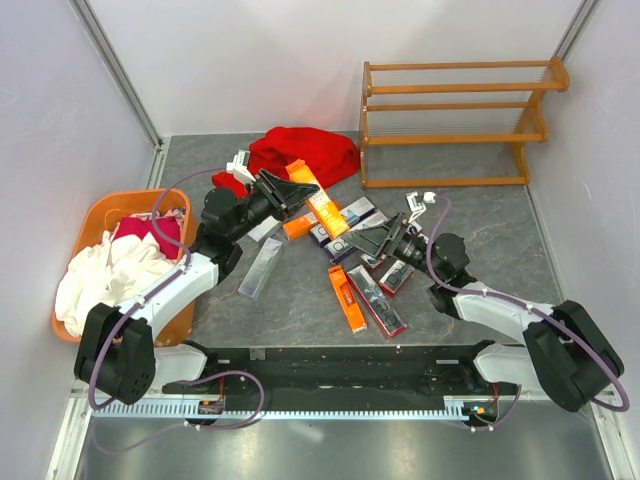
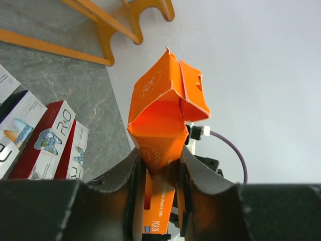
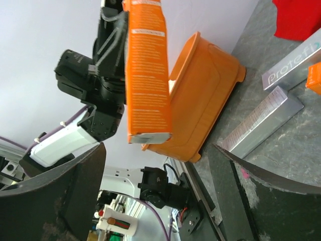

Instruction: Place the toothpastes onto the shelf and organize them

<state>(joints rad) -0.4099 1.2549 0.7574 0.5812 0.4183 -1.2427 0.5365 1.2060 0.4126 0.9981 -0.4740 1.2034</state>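
Clamps a long orange cardboard toothpaste box (image 2: 160, 135) in the left hand (image 2: 158, 170); holds the right hand (image 3: 160, 170) apart. Has nothing yet on the orange-brown wooden shelf (image 1: 455, 87) at one o'clock.

Orange toothpaste (image 1: 318, 200) aloft; other boxes (image 1: 347, 297) strewn before shelf (image 1: 455, 88).

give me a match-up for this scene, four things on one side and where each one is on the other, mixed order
Things
1. orange toothpaste box with open end flaps
2. shelf
3. red cloth
4. orange basket

Places
a. left edge of the table, white cloth inside
b. lifted off the table, between the left jaws
c. far right corner of the table
d. far middle of the table, left of the shelf

Pairs: 1-b, 2-c, 3-d, 4-a
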